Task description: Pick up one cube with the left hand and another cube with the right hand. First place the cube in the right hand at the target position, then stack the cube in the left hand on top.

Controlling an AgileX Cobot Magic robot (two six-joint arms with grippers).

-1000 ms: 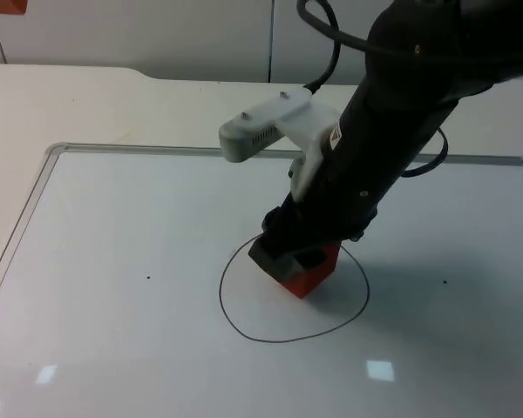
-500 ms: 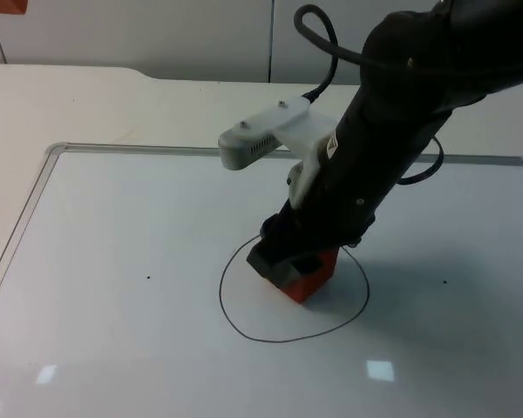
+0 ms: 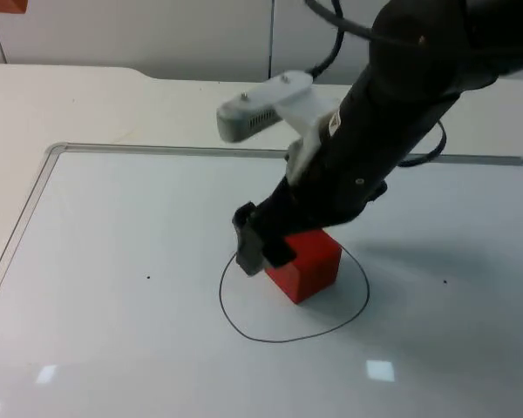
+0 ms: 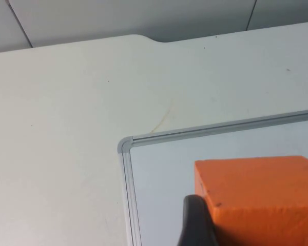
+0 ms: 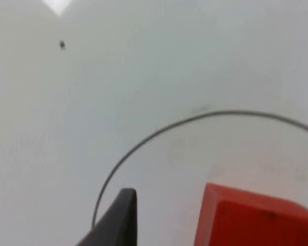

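Orange cube [image 4: 251, 189] sits pinched in the left gripper [image 4: 259, 228], one black fingertip [image 4: 197, 223] pressed to its side. It is held in the air over the table near a corner of the whiteboard [image 4: 127, 179], and that arm waits there.

Towards the middle of the whiteboard [image 3: 113, 226] is the drawn circle [image 3: 244, 329]. The red cube [image 3: 307, 266] rests flat inside it, nearer the circle's far rim.

The right gripper [image 3: 275, 248] is just above and beside this cube with its fingers spread. In the right wrist view its fingertip [image 5: 118, 218] stands apart from the red cube [image 5: 256, 220].

Both cubes look light and stiff, with matte faces that should not slip. They are best gripped on two opposite flat sides, near mid-height. The stack will likely need the orange cube lowered square onto the red top, as a light block tips or slides at a nudge.
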